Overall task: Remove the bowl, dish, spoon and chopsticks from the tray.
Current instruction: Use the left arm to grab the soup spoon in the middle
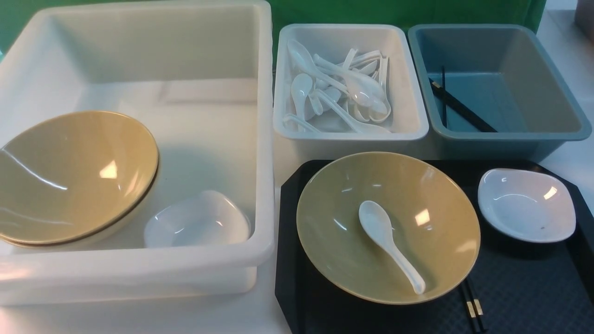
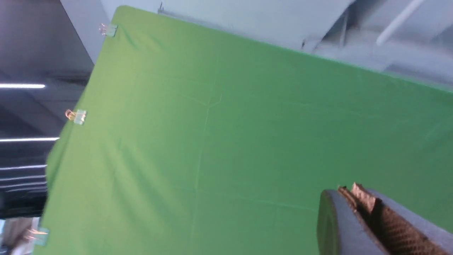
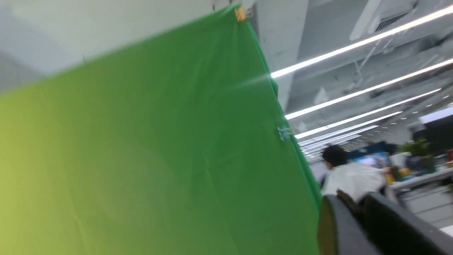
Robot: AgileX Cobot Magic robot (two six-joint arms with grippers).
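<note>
The chopsticks [image 1: 473, 307] were largely hidden under the bowl [image 1: 343, 241] and cut off by the front view's lower edge; two banded ends were seen on the tray [image 1: 287, 260]. One spoon [image 1: 387, 239] lay inside that bowl, and one dish [image 1: 524, 204] sat on the tray's far right corner, apart from the bowl. In the large white tub [image 1: 264, 139], what seemed to be two stacked tan bowls [image 1: 74, 176] were cropped at the left, beside one small white dish [image 1: 197, 220]. The heaped white spoons [image 1: 343, 93] in the smaller white tub [image 1: 408, 130] could not be counted. Two black sticks [image 1: 459, 109] lay in the grey-blue tub [image 1: 571, 125]. The left end effector [image 2: 357, 198] was seen pressed together; the right end effector [image 3: 354, 202] was too blurred to judge.
</note>
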